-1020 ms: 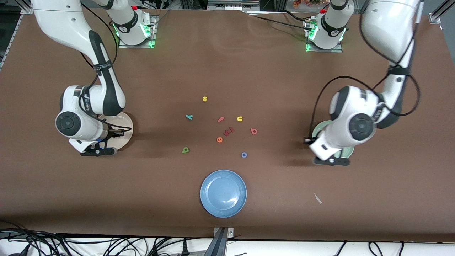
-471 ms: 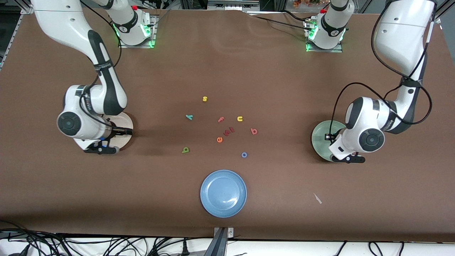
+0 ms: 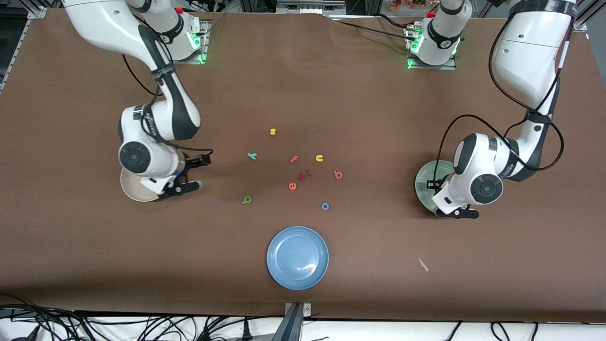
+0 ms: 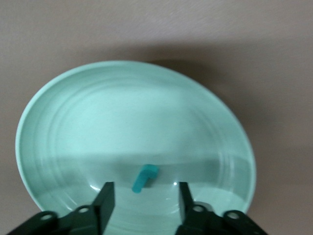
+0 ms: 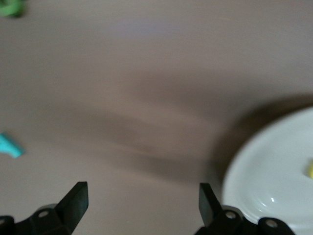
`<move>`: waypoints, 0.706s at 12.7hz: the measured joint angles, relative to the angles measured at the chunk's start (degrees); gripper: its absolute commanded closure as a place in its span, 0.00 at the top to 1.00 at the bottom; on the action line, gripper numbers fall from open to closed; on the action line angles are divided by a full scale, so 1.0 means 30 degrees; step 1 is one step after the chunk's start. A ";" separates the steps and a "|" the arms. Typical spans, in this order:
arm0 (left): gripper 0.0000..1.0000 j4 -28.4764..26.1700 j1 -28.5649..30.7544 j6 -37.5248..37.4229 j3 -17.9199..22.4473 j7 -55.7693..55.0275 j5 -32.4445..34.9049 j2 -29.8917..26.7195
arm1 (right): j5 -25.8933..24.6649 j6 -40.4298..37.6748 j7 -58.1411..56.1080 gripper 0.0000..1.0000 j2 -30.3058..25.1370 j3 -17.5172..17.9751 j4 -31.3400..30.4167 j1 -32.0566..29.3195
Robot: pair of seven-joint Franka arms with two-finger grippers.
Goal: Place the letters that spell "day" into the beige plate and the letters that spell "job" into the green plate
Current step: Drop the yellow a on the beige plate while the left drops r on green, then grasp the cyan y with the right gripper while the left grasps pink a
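Observation:
My left gripper point(image 4: 144, 197) hangs open low over the green plate point(image 4: 73, 117). The teal j point(image 4: 145, 177) lies loose in the plate just ahead of the fingers. My right gripper point(image 3: 198, 173) is open and empty over bare table beside the beige plate point(image 3: 132, 192). A yellow piece point(image 5: 310, 169), likely the d, shows at the frame's edge inside that plate point(image 5: 274, 171). On the table's middle lie the teal y point(image 3: 252, 156), green a point(image 3: 247, 200), red b point(image 3: 338, 174) and blue o point(image 3: 325, 206).
Other letters lie among them: a yellow s point(image 3: 272, 131), pink f point(image 3: 294, 159), yellow u point(image 3: 319, 158), orange e point(image 3: 292, 186) and two reddish ones point(image 3: 306, 174). A blue plate point(image 3: 298, 257) sits nearest the front camera. A scrap point(image 3: 423, 264) lies below the green plate.
The right gripper opened and swung off the beige plate toward the table's middle. The left gripper settled over the green plate and opened, leaving the j in it.

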 measured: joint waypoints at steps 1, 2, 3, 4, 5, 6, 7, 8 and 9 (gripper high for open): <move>1.00 0.0127 -0.0019 -0.0076 -0.0396 -0.0063 -0.0001 -0.0250 | -0.0189 0.0009 -0.0604 1.00 -0.0051 0.0660 -0.0001 0.0008; 1.00 0.0245 -0.0035 -0.0275 -0.1035 -0.0514 -0.0003 -0.0591 | -0.0902 0.0093 -0.1000 1.00 -0.0071 0.1372 -0.0004 0.0027; 1.00 0.0354 -0.0073 -0.0398 -0.1822 -0.1626 -0.0003 -0.0926 | -0.2129 0.0496 -0.1149 1.00 -0.0074 0.2129 -0.0073 0.0040; 1.00 0.0453 -0.0143 -0.0456 -0.2640 -0.3063 -0.0003 -0.1149 | -0.3134 0.1383 -0.1186 1.00 -0.0078 0.2854 -0.0332 0.0063; 1.00 0.0562 -0.0297 -0.0460 -0.3385 -0.4668 -0.0003 -0.1251 | -0.3743 0.2627 -0.1221 1.00 -0.0083 0.3456 -0.0816 0.0101; 1.00 0.0658 -0.0624 -0.0460 -0.3860 -0.6175 -0.0003 -0.1249 | -0.4143 0.4140 -0.1329 1.00 -0.0082 0.3882 -0.1518 0.0162; 1.00 0.0730 -0.1169 -0.0456 -0.4028 -0.7399 -0.0003 -0.1219 | -0.4442 0.5717 -0.1501 1.00 -0.0078 0.4144 -0.2392 0.0202; 1.00 0.0806 -0.1898 -0.0446 -0.4058 -0.8465 -0.0003 -0.1130 | -0.4637 0.7062 -0.1762 1.00 -0.0070 0.4289 -0.3264 0.0210; 1.00 0.0918 -0.2677 -0.0339 -0.4070 -0.9497 -0.0003 -0.0945 | -0.4686 0.7863 -0.2219 1.00 -0.0062 0.4349 -0.3930 0.0209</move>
